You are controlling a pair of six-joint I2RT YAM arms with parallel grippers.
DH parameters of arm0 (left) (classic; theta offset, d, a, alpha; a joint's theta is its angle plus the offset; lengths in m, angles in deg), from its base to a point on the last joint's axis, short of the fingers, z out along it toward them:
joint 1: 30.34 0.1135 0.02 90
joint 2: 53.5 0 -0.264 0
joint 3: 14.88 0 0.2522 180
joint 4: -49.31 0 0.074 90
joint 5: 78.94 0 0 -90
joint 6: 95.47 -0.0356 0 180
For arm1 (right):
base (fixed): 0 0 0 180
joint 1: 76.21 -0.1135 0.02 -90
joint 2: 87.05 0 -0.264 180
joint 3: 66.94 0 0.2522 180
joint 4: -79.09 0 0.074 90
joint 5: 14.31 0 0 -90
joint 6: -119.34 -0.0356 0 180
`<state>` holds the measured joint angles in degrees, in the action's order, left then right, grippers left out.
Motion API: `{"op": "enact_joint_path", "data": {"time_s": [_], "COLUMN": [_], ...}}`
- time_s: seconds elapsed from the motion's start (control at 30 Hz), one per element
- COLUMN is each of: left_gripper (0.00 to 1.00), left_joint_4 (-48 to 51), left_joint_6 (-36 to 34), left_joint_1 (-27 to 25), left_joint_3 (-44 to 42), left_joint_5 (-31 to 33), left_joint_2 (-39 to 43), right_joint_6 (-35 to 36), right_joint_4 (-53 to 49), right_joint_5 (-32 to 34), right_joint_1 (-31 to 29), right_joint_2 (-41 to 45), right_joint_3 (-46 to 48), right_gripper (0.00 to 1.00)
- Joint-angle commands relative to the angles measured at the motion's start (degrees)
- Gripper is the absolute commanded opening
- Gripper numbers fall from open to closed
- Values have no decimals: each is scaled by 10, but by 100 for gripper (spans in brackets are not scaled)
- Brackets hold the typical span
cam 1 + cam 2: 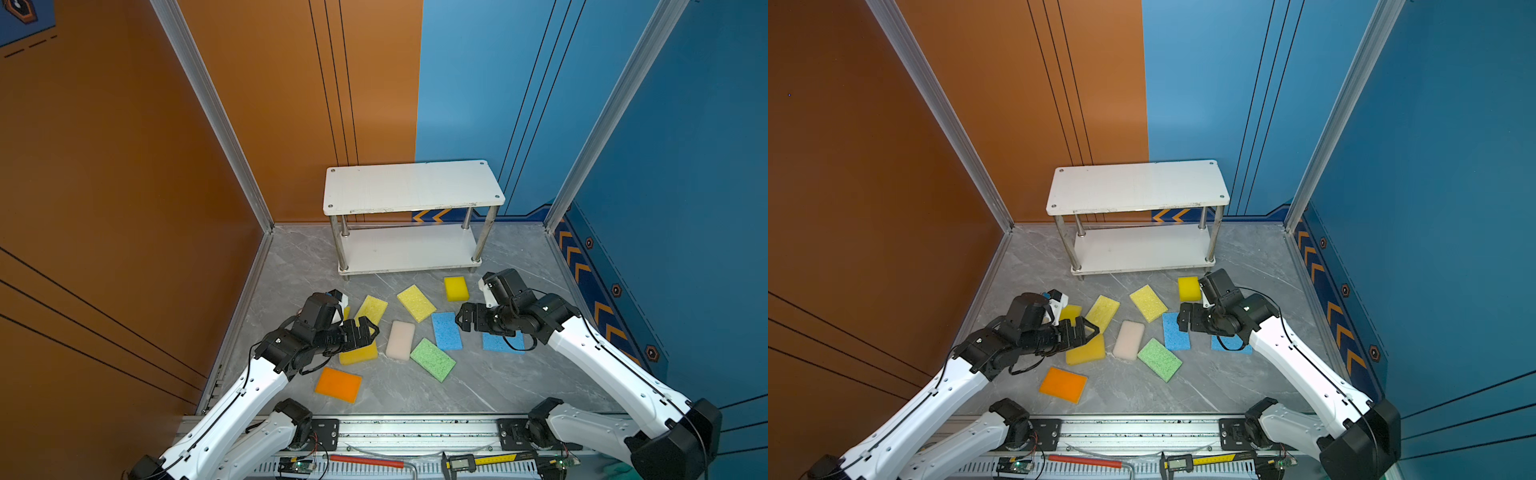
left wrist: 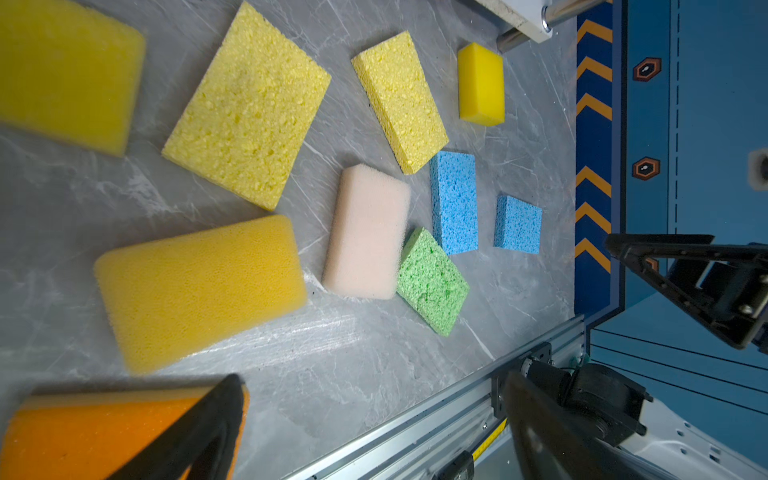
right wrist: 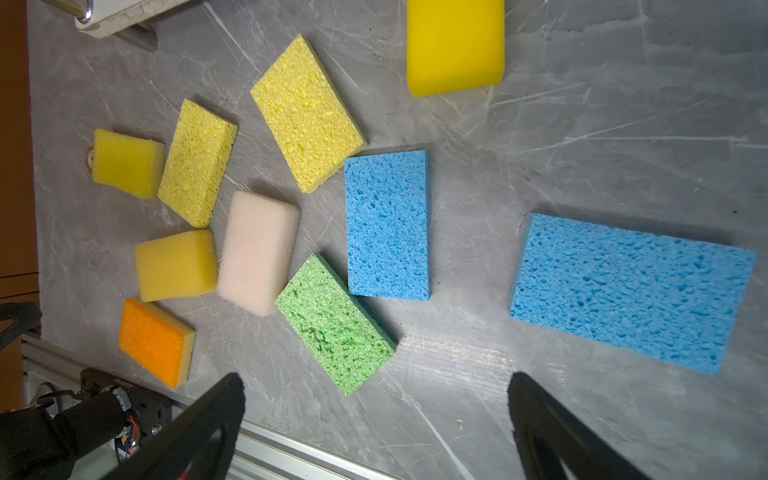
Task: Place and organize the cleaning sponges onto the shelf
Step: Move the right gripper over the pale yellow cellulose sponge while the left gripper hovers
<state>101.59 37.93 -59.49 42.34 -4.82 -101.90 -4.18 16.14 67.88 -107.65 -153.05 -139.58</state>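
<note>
My left tool [image 1: 368, 331] and right tool [image 1: 460, 319] gape wide, holding nothing. Multicoloured rectangular foam sponges [image 1: 416, 302] scatter the grey marbled desk [image 1: 478, 386] before the white two-tier shelf [image 1: 411, 187].

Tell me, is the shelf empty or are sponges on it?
Empty. Both white boards of the shelf look bare in both top views; the green sponge and the others lie on the table in front.
</note>
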Motion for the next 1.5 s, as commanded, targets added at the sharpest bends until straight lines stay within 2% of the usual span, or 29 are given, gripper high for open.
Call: {"op": "enact_joint_path", "data": {"time_s": [0.0, 0.27, 0.43, 0.57, 0.8, 0.9, 1.07, 1.47], "left_gripper": [98, 98, 98, 98, 98, 98, 98, 98], "left_joint_4": [10, -5, -87, -152, -174, -174, -174, -168], "left_joint_6": [21, 70, 131, 163, 136, 127, 130, 133], "left_joint_1": [-16, -24, -14, -5, 17, 18, 22, 72], "left_joint_3": [-12, -48, -111, -128, -84, -62, -58, -81], "left_joint_5": [16, 39, 10, -3, -38, -43, -36, -65], "left_joint_2": [-4, 38, 58, 44, -49, -74, -80, -52], "right_joint_6": [-13, 41, 59, 78, 128, 152, 172, 195], "right_joint_4": [-29, -34, -32, -33, -31, -32, -31, -31], "right_joint_5": [30, 10, -8, -15, -59, -73, -100, -89], "right_joint_1": [-18, -39, -41, -41, -38, -37, -24, -5], "right_joint_2": [-25, -129, -187, -228, -324, -368, -444, -540], "right_joint_3": [-19, -65, -103, -133, -207, -251, -316, -388], "right_gripper": [100, 100, 100, 99, 90, 89, 78, 75]}}
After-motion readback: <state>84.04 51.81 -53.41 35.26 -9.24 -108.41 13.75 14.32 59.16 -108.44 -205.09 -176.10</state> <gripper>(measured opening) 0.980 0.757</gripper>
